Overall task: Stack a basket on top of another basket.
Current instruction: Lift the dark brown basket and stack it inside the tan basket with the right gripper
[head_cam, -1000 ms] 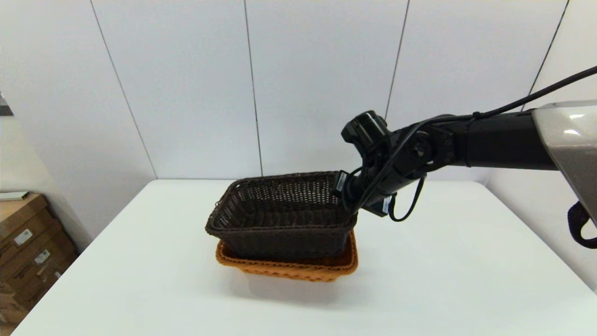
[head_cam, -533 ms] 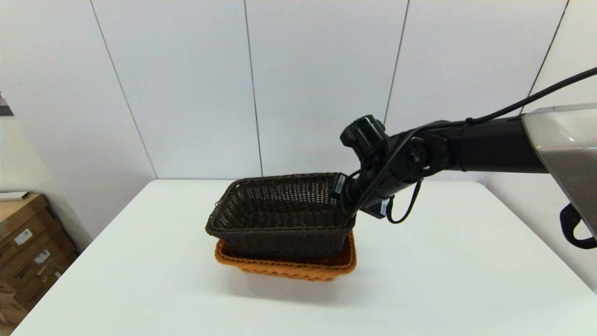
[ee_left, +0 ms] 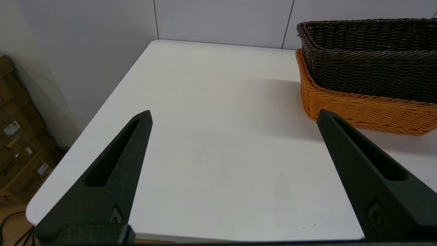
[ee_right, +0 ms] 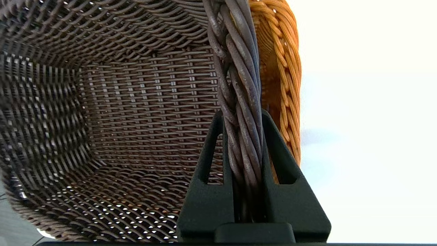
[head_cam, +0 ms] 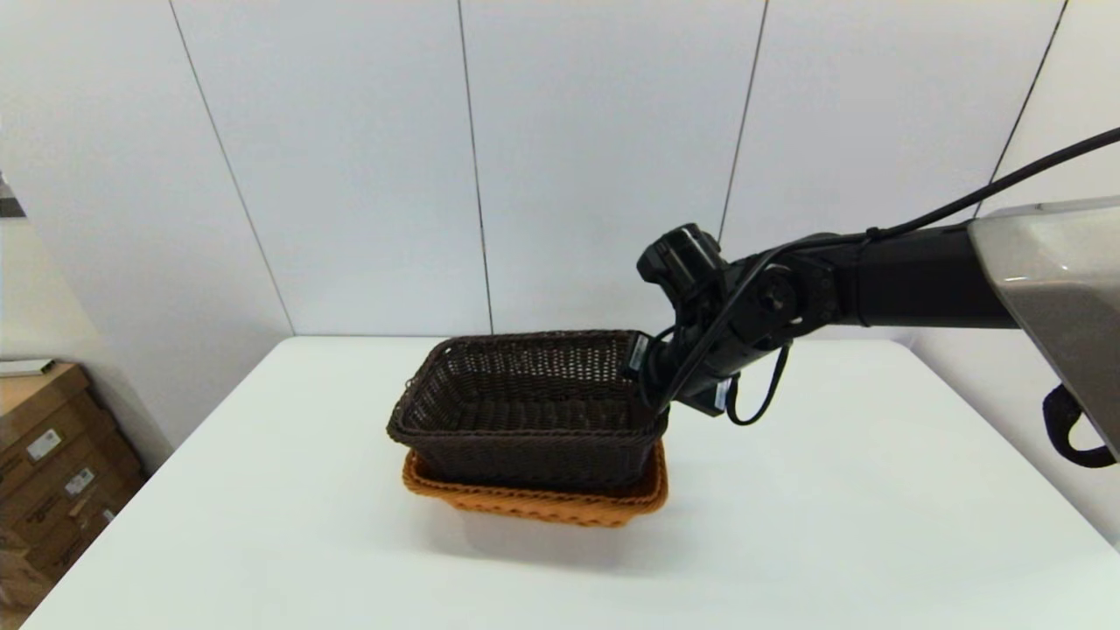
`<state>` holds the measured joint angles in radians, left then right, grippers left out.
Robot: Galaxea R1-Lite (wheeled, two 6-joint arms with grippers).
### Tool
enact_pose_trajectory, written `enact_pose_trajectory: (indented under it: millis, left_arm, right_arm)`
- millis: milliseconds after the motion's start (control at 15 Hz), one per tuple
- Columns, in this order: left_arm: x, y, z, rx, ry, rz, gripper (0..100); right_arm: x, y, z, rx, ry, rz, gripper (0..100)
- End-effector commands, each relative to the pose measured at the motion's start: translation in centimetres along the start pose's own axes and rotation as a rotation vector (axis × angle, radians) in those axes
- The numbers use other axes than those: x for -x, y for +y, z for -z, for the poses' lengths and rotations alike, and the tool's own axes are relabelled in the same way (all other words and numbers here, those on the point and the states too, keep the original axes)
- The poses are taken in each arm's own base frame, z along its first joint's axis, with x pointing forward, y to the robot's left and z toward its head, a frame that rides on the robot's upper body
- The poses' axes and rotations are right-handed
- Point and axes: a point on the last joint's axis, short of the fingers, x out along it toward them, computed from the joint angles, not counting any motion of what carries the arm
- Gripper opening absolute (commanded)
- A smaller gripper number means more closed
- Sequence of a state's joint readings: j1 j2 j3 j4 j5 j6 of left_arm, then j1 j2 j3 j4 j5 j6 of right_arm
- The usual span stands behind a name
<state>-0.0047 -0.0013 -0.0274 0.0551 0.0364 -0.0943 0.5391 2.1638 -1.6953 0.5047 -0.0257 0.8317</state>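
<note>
The dark brown basket (head_cam: 525,407) sits nested inside the orange-tan basket (head_cam: 542,503) near the middle of the white table (head_cam: 831,507). My right gripper (head_cam: 652,385) is shut on the braided rim of the dark basket's right end; in the right wrist view its fingers (ee_right: 205,171) pinch the rim (ee_right: 239,102), with the dark basket's inside (ee_right: 119,102) and the orange basket's rim (ee_right: 283,68) beside it. My left gripper (ee_left: 235,116) hangs open over the table's left part, apart from both baskets: the dark basket (ee_left: 368,58) and the orange basket (ee_left: 362,106).
Cardboard boxes (head_cam: 44,455) stand on the floor past the table's left edge. A panelled white wall (head_cam: 525,157) runs behind the table. The right arm (head_cam: 875,280) reaches in from the right above the table.
The dark basket's right end has come down a little with my right gripper, so it sits lower and more level in the orange basket.
</note>
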Motion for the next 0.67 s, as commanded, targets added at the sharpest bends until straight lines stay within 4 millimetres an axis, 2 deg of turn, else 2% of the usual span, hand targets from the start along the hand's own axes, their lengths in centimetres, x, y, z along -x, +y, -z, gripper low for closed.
enact_pose_trajectory:
  millis: [67, 133, 533, 667]
  left_arm:
    - [0.0, 0.0, 0.0, 0.001, 0.0, 0.0, 100]
    - [0.0, 0.0, 0.0, 0.001, 0.003, -0.001, 100]
    - [0.0, 0.0, 0.0, 0.001, 0.001, -0.001, 100]
    - [0.0, 0.0, 0.0, 0.001, 0.0, 0.0, 100]
  right_arm:
    - [-0.2, -0.1, 0.1, -0.005, 0.001, 0.013, 0]
    - [-0.2, -0.1, 0.1, -0.005, -0.003, 0.016, 100]
    - [0.3, -0.1, 0.0, 0.009, -0.01, 0.008, 100]
    - [1.1, 0.0, -0.1, 0.041, -0.017, 0.001, 100]
